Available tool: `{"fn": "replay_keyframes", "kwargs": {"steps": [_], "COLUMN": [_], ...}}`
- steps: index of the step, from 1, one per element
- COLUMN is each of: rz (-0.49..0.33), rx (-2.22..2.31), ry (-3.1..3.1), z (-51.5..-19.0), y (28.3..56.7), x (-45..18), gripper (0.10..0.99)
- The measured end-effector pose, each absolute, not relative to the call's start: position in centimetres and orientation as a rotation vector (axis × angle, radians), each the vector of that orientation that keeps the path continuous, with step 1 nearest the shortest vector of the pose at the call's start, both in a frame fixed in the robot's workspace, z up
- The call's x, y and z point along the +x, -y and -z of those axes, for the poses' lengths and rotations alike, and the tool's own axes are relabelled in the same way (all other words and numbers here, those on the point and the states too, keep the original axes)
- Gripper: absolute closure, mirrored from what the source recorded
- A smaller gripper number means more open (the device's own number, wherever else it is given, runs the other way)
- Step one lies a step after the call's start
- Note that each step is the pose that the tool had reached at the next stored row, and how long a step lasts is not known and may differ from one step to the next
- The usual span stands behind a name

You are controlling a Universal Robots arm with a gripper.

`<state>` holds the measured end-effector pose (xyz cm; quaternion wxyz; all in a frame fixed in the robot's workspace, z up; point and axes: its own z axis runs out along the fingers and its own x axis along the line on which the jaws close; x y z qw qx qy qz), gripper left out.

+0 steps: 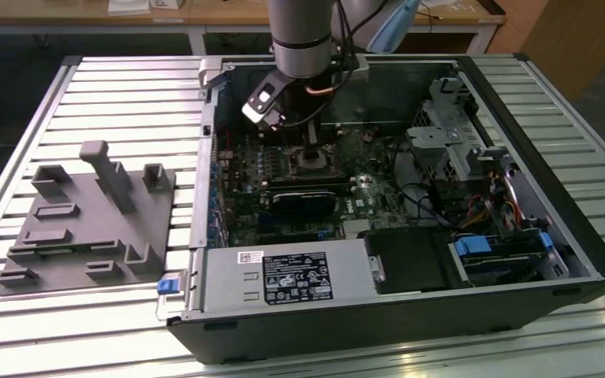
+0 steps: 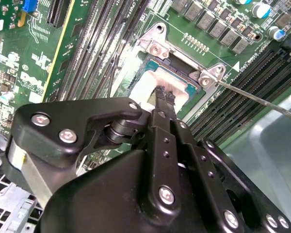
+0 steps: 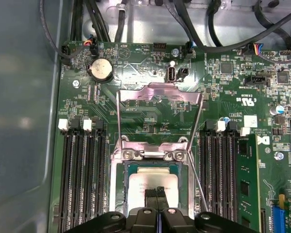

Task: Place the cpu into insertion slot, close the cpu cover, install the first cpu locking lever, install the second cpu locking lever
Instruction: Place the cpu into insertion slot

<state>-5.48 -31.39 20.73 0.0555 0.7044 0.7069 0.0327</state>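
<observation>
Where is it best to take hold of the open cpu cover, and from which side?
Probably its free edge, farthest from the hinge. The cpu cover is folded back from the insertion slot, leaving that thin edge bare; come from above, with fingers on either face. The hinge end is crowded by the gripper.

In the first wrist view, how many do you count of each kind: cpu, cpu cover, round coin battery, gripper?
cpu: 1
cpu cover: 1
coin battery: 1
gripper: 1
Total: 4
</observation>
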Motion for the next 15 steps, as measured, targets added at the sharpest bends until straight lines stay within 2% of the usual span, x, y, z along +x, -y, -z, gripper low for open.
{"fn": "replay_keyframes", "kwargs": {"steps": [15], "rz": [-0.112], "rx": [2.205], "ry": [-2.089], "z": [-20.69], "y": [31.57], "x": [-5.22], "gripper": [0.980]}}
